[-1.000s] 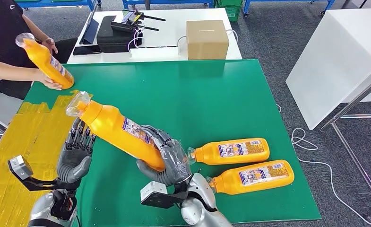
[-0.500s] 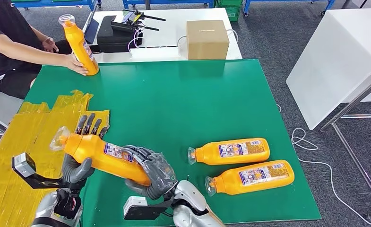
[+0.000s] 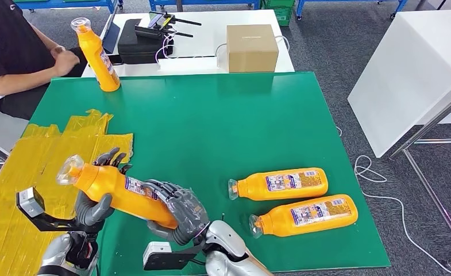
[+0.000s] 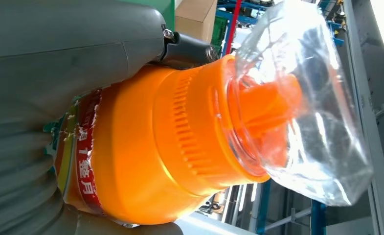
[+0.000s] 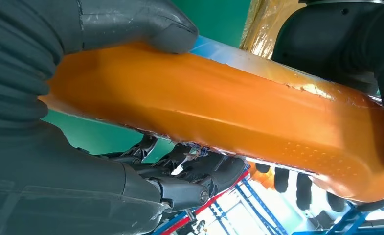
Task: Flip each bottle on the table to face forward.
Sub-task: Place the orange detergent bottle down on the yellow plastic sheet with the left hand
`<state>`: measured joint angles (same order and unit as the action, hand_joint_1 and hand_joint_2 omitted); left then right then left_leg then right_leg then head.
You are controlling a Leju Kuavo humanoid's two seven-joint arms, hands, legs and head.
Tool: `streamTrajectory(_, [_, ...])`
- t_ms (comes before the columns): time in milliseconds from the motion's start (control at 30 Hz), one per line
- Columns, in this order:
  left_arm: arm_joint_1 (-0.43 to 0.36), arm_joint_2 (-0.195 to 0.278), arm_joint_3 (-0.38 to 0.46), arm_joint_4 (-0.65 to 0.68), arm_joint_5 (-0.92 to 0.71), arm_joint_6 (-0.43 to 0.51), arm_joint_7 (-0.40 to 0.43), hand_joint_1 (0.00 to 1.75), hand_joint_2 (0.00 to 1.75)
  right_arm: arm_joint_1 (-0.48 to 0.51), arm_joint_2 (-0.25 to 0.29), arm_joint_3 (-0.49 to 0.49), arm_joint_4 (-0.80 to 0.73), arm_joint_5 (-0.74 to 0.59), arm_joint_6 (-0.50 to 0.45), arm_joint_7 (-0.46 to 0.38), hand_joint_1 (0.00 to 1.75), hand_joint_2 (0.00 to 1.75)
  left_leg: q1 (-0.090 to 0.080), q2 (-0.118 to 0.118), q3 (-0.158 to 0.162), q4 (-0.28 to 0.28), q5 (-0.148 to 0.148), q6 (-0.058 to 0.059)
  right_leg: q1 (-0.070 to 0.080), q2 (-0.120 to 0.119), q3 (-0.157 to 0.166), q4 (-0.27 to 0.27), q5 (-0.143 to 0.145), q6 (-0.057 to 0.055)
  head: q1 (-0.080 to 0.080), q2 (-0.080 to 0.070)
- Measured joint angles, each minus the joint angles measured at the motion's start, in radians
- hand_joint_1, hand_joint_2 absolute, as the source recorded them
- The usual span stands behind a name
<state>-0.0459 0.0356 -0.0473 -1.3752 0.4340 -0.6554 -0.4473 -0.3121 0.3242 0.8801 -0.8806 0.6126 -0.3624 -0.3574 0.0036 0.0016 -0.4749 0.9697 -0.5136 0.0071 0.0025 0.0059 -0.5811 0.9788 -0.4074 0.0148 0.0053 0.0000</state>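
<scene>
a: we see both hands on one orange bottle (image 3: pixel 119 190), held above the near left part of the green table (image 3: pixel 228 126). the right hand (image 3: pixel 180 211) is wrapped around its base end, and the left hand (image 3: pixel 96 198) cradles it near the neck, thumb under and fingers up behind it.

b: agreed. the bottle lies tilted, its clear cap (image 3: pixel 69 170) pointing left and a little up, over the edge of the yellow tape patch (image 3: pixel 39 155). in the left wrist view the clear cap (image 4: pixel 302 103) covers an orange nozzle, and the grey thumb presses against the bottle's shoulder.

a: the right wrist view shows the thick thumb (image 5: pixel 131 24) clamped on the orange side of the bottle (image 5: pixel 229 112).

b: two more bottles lie flat near the front right of the table, side by side, caps pointing left: one (image 3: pixel 280 184) farther back, one (image 3: pixel 306 214) nearer us, labels up.

a: a fourth bottle (image 3: pixel 96 54) stands upright at the far left corner, beside a seated person (image 3: pixel 16 52). behind the table we see a cardboard box (image 3: pixel 251 47).
</scene>
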Motion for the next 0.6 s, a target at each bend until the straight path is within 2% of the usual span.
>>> streamTrajectory(467, [0.001,0.008,-0.003,0.000,-0.033,-0.002,-0.027,1.75,1.75,0.000,0.001,-0.006,0.004,0.019,0.003,-0.006,1.71,1.75,0.000,0.000,0.000,0.000,0.000,0.000,0.000,0.000,0.000,0.000,0.000,0.000,0.000,0.000])
streamTrajectory(567, [0.003,0.011,-0.003,0.000,-0.034,-0.002,-0.030,1.75,1.75,0.001,0.001,-0.011,0.004,0.024,-0.005,-0.006,0.41,1.75,0.000,0.000,0.000,0.000,0.000,0.000,0.000,0.000,0.000,0.000,0.000,0.000,0.000,0.000])
streamTrajectory(600, [0.003,0.012,-0.003,0.000,-0.036,-0.002,-0.032,1.75,1.75,0.001,0.001,-0.013,0.003,0.029,-0.012,-0.006,0.00,1.31,0.000,0.000,0.000,0.000,0.000,0.000,0.000,0.000,0.000,0.000,0.000,0.000,0.000,0.000])
